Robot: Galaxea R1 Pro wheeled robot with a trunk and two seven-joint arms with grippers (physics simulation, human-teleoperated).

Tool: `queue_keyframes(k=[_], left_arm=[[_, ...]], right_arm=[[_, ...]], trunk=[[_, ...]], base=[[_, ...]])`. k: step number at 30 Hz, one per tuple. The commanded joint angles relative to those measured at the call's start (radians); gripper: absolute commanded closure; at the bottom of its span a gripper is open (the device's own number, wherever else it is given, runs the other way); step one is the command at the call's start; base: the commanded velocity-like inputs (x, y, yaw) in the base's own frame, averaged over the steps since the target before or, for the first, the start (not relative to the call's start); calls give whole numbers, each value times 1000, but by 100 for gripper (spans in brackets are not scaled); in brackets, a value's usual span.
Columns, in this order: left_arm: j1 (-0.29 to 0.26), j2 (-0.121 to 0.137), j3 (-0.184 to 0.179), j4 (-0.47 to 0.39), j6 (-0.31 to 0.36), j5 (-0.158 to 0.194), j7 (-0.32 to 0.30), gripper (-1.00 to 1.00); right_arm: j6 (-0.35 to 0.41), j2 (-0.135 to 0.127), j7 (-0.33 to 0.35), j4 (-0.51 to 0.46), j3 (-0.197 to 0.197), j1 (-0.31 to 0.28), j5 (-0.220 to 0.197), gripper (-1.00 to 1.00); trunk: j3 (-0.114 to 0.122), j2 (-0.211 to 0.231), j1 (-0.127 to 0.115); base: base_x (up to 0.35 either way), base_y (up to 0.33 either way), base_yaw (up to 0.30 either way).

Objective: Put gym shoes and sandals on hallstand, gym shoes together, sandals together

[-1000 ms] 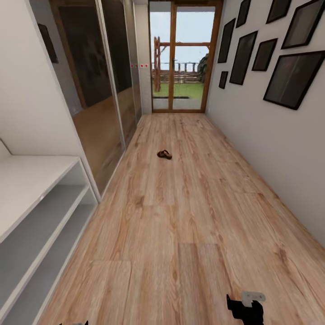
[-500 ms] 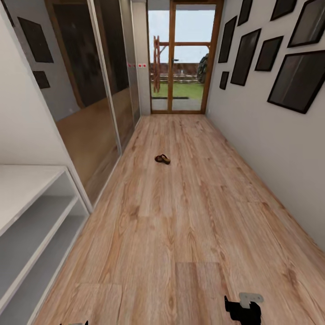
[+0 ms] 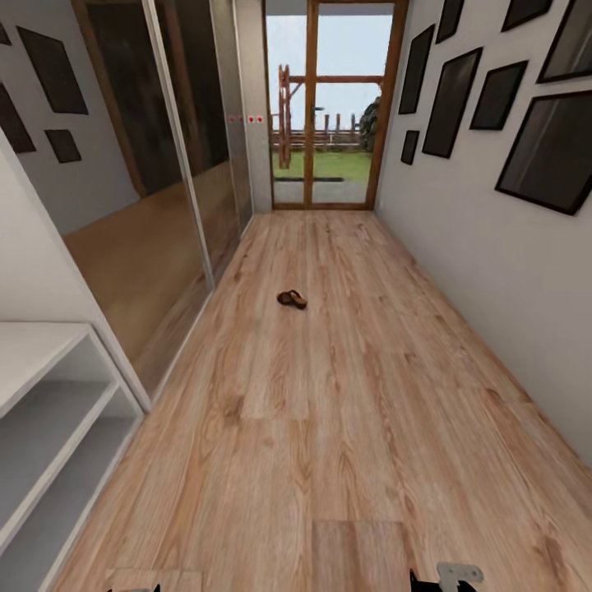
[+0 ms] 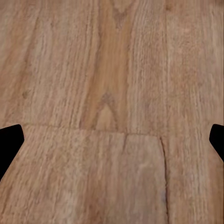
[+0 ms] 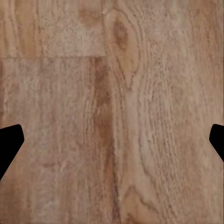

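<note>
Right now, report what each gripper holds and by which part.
Nothing is held. The left gripper and right gripper both have their fingers spread wide over bare corridor floor. One sandal lies far ahead.

- One dark-brown sandal (image 3: 292,299) on the corridor floor (image 3: 345,427).
- One pale grey shoe rack (image 3: 49,427), two open tiers.
- Eight dark picture frames (image 3: 547,148) on the right-hand wall.
- One glazed door (image 3: 329,107), two panes.

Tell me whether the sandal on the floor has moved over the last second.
No. The sandal keeps its place on the floor planks; the camera advanced, shifting the whole view.
</note>
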Motion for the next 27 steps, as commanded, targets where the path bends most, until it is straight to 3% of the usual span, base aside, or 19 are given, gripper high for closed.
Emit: queue_keyframes(k=[1, 27], left_arm=[[-1, 0, 7, 1, -1, 3, -10, -100], [-1, 0, 6, 1, -3, 3, -10, -100]], right_arm=[[-3, 1, -5, 2, -5, 2, 11, -100], [-3, 5, -5, 2, -5, 16, 11, -100]], trunk=[[-1, 0, 0], [-1, 0, 0]], base=[[339, -85, 0], [339, -85, 0]])
